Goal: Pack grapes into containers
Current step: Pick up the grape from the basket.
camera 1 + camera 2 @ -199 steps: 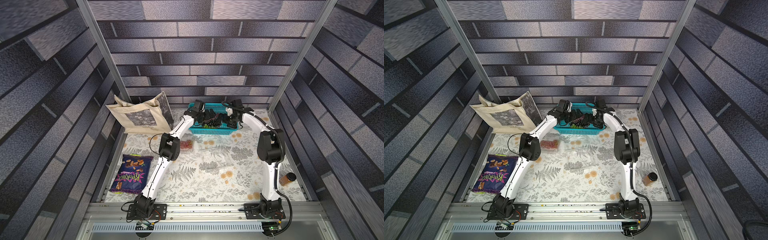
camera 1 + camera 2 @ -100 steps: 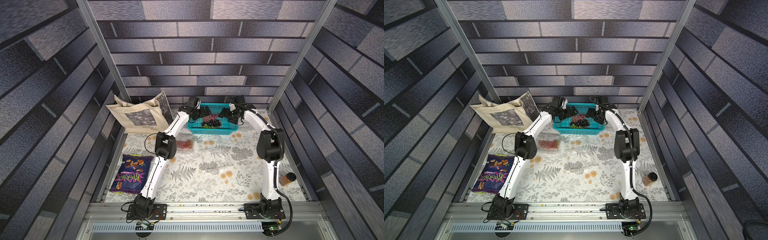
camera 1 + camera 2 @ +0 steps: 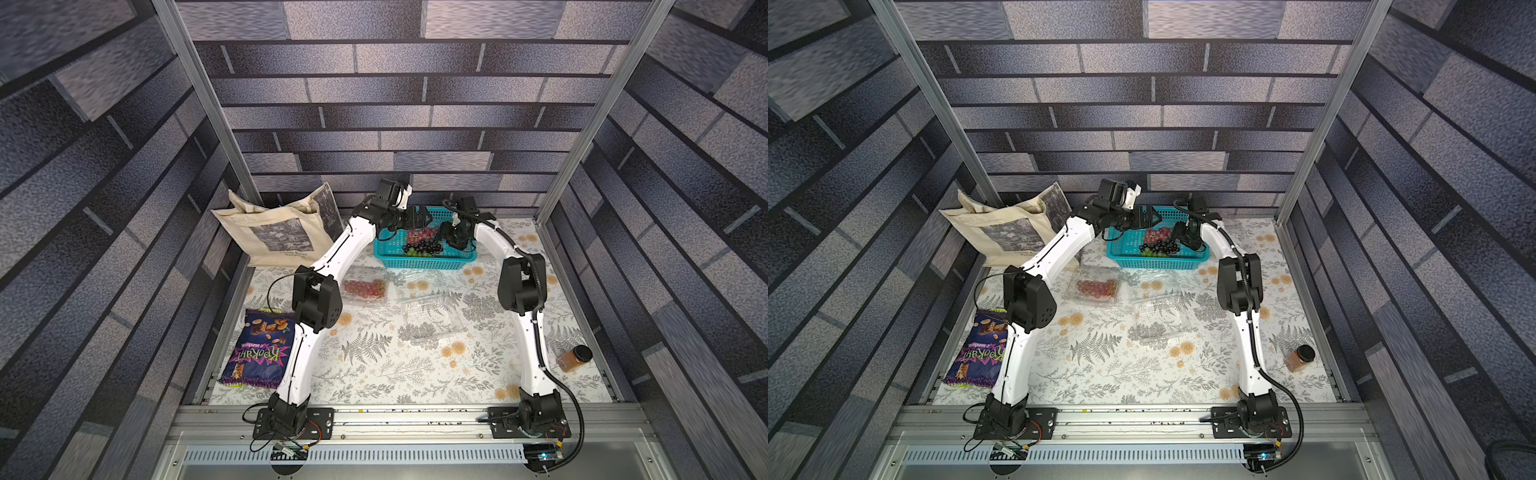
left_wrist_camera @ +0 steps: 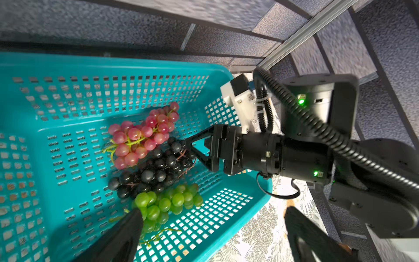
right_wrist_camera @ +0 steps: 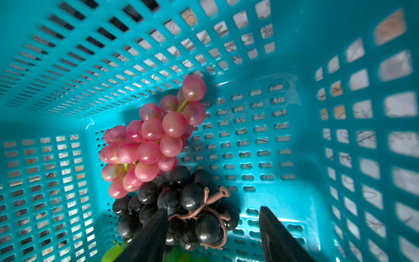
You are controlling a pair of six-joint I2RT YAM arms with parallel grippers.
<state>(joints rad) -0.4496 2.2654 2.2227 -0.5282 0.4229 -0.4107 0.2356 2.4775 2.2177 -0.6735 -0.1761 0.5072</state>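
1. The right pincer [image 5: 213,208] reaches down inside the teal basket [image 5: 294,56]. Its jaws stand partly parted around the stem end of the dark bunch [image 5: 192,197].
2. One of its fingers [image 5: 154,233] lies against the dark berries. The other stands off with a gap of bare basket floor beside it, so the bunch is straddled and not clamped.
3. Just beyond this pincer's fingertips lies the red bunch [image 5: 149,143], on the basket floor and touching the dark bunch.
4. The green bunch [image 4: 167,202] lies against the dark bunch on the side away from the red one, well below the left pincer [image 4: 213,209]. That pincer does not touch it.
5. The left pincer has its jaws spread wide with nothing between them. In a top view it [image 3: 419,218] faces the right pincer [image 3: 449,235] across the three bunches.
6. Both containers sit on the patterned table, well apart from both pincers and on the arm-base side of the basket.
7. The container with red grapes [image 3: 363,286] lies beside the left arm's elbow.
8. The second clear container [image 3: 432,316] lies near it, toward the right arm.
9. A beige tote bag [image 3: 282,232] stands behind the left pincer's arm.
10. A purple snack bag [image 3: 259,349] and a brown jar [image 3: 575,357] lie far from either pincer, at opposite table edges.
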